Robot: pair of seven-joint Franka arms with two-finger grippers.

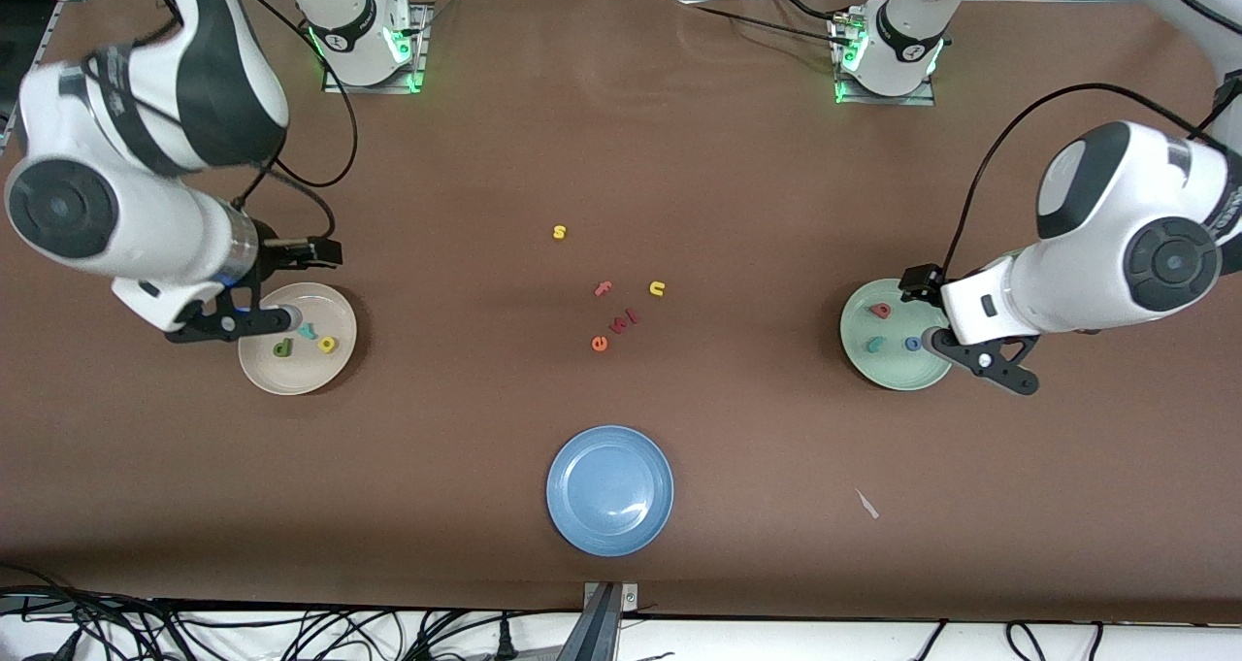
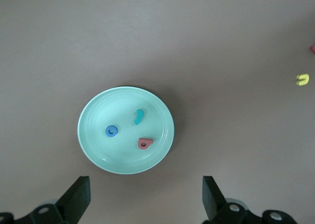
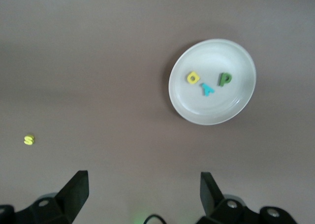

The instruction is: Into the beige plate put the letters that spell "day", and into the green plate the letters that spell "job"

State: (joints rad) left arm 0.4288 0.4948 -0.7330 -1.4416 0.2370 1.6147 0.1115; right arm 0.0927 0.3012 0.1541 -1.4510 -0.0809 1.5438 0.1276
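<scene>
Letters for "day", the green d, teal y and yellow a, lie together in the beige plate near the bench's edge at the right arm's end. The red b, teal j and blue o sit in the green plate toward the left arm's end, so both words look sorted (spare letters lie mid-bench). The right pincer and left pincer hang spread and empty over their plates, presumably after dropping letters.
</scene>
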